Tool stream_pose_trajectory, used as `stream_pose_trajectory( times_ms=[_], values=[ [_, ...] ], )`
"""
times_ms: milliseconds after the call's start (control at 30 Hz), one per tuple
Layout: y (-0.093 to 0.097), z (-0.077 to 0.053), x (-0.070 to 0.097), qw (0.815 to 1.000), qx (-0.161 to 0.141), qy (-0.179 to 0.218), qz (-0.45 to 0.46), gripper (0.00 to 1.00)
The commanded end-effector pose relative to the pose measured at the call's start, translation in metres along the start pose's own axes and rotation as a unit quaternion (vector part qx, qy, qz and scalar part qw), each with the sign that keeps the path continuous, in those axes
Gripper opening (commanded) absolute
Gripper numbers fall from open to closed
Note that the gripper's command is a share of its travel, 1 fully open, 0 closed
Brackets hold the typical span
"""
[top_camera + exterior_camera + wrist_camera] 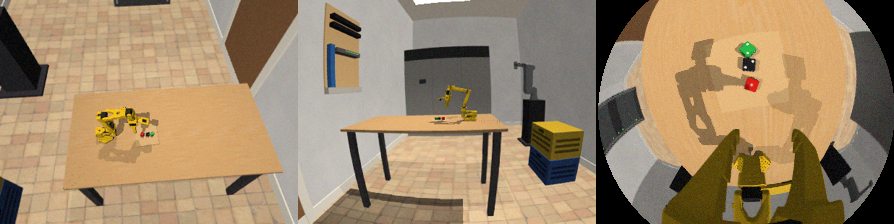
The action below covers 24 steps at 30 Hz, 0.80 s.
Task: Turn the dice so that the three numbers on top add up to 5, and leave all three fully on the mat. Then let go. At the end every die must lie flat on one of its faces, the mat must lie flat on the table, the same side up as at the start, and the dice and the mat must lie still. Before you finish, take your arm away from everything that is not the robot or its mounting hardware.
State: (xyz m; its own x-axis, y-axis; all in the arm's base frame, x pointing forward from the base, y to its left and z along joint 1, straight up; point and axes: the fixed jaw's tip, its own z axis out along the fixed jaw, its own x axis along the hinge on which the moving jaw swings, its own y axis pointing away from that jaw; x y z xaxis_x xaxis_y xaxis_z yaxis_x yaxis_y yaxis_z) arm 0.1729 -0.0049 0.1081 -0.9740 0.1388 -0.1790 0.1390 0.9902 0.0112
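Three dice lie in a row on the pale mat: a red die, a black die and a green die. In the wrist view the green die is farthest, the black die is in the middle and the red die is nearest. They lie close together, and their top numbers are too small to read. My gripper hangs well above the mat, on the base side of the dice. Its jaws stand partly apart with nothing between them. The side view shows the gripper raised high over the dice.
The yellow arm base stands on the wooden table left of the mat. The table's edges are far from the mat on all sides. A yellow and blue crate stack stands on the floor off to one side.
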Motion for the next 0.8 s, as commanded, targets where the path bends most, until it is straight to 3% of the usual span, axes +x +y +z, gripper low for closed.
stream_pose_trajectory(
  times_ms=[0, 767],
  values=[
    [0.0019, -0.0137, 0.0049, 0.998, -0.003, -0.038, -0.049, 0.29],
    [0.0019, -0.0159, 0.0073, 0.997, -0.003, -0.044, -0.065, 0.29]
  ],
)
